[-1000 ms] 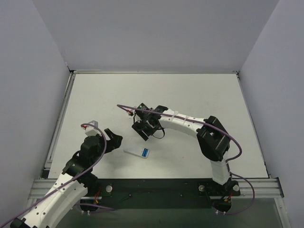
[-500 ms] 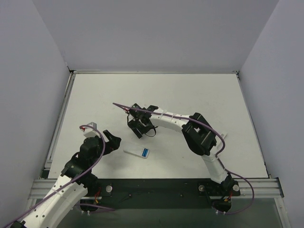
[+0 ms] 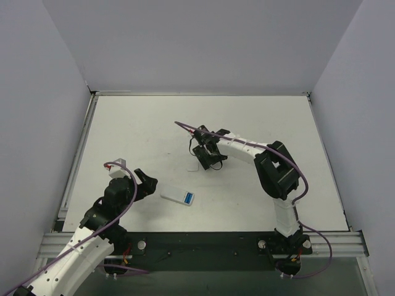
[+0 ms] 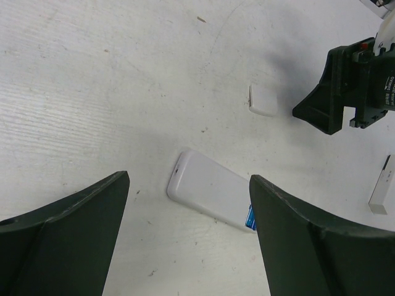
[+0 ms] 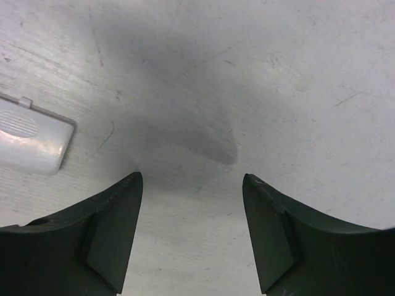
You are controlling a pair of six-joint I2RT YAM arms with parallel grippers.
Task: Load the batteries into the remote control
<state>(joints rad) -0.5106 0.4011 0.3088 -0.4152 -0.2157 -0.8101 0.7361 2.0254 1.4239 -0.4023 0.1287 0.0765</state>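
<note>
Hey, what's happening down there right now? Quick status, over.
Left fingers open, empty, beside the remote control. Right fingers open, empty, near a small white cover. Blue batteries showing at the remote's end. Nothing in the way.

White remote (image 3: 176, 195), bright blue batteries (image 3: 189, 198), white lid (image 5: 29, 137) with thin lines on it, black left gripper (image 4: 188, 177), black right gripper (image 5: 192, 176), white arms (image 3: 237, 151) with purple cables (image 3: 187, 127), pale grey table (image 3: 154, 123) with dark scratches, grey walls (image 3: 203, 43)

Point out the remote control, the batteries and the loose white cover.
remote control (image 4: 207, 194): left wrist view, middle of its white back.
batteries (image 3: 189, 198): top view, blue patch at remote's end.
white cover (image 5: 28, 139): right wrist view, its ridged face.
</note>
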